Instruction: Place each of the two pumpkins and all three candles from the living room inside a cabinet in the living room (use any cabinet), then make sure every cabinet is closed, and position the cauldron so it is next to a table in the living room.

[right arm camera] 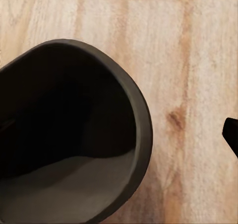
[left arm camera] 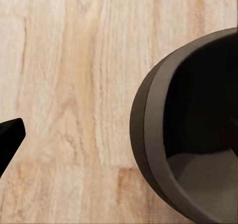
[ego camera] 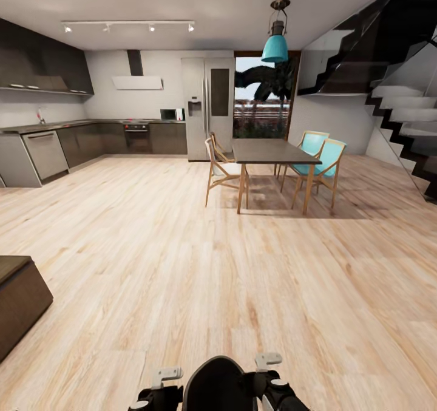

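Nearest the head camera, at the bottom edge, the dark rounded cauldron [ego camera: 220, 383] sits between the two folded arms, the left arm [ego camera: 159, 390] and the right arm [ego camera: 272, 380] both tucked in close with light grey brackets showing on top; their grippers are cut off below the edge. At the far left a corner of the low dark-brown cabinet [ego camera: 18, 298] juts into view, most of it cropped, its long axis running off out of view to the left. Pale wooden floor [ego camera: 182, 247] stretches to a dining table [ego camera: 273, 151] with chairs, well apart from the robot, a kitchen behind on the left and stairs on the right. In the left wrist view, a black finger tip [left arm camera: 11, 134] pokes in at one edge above the floorboards, beside the dark curved rim of the cauldron; whether the left jaws are apart or together cannot be told. In the right wrist view, another black finger tip [right arm camera: 232, 132] is barely visible at the edge, near the same dark rounded cauldron [right arm camera: 141, 134]; the right jaws' state cannot be told either.
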